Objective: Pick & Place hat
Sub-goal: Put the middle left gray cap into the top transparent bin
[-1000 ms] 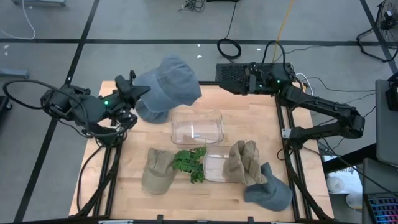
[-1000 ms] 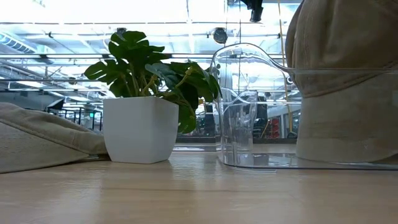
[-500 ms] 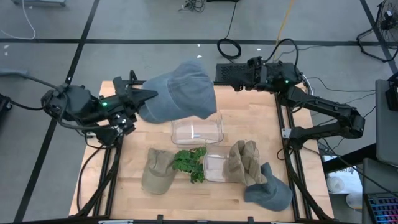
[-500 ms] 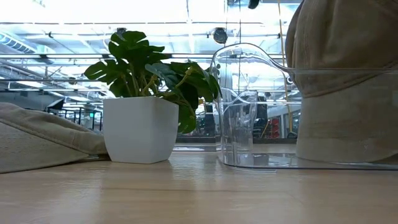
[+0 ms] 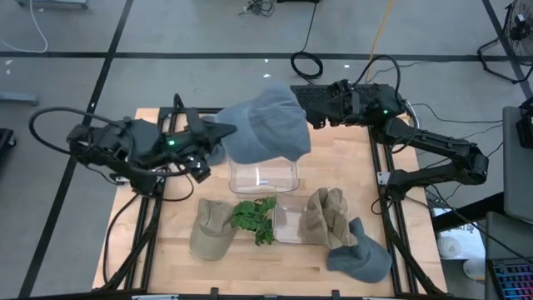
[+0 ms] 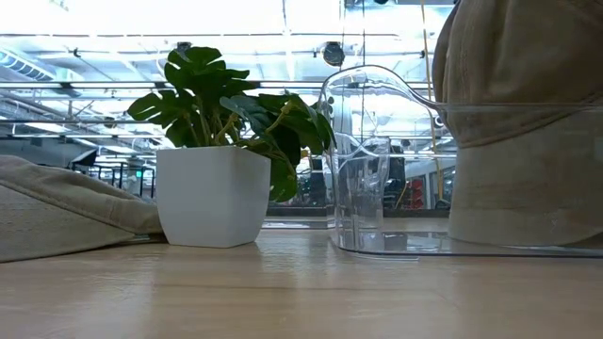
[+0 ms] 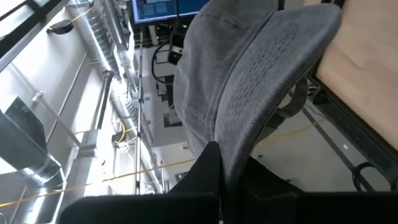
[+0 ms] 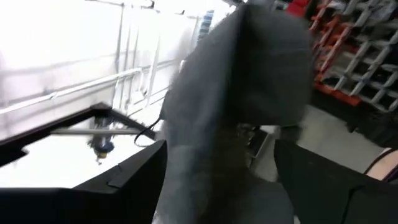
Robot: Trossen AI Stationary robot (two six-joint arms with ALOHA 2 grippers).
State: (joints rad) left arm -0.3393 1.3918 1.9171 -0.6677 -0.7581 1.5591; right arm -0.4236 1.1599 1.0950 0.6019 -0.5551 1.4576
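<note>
Left end effector [image 5: 218,132]: clamped on grey hat [image 5: 268,127] brim | hat aloft over clear bin [image 5: 263,174] | right end effector [image 5: 315,112]: at hat's far side, fingers spread around it

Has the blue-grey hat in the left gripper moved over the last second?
Yes. The hat has shifted rightward and now hangs over the empty clear bin.

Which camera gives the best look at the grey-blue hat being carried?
The high view: the grey-blue hat shows whole, held by the left gripper above the empty clear bin. The left wrist view shows only its brim and crown close up, the right wrist view a blurred part. The low view misses it.
</note>
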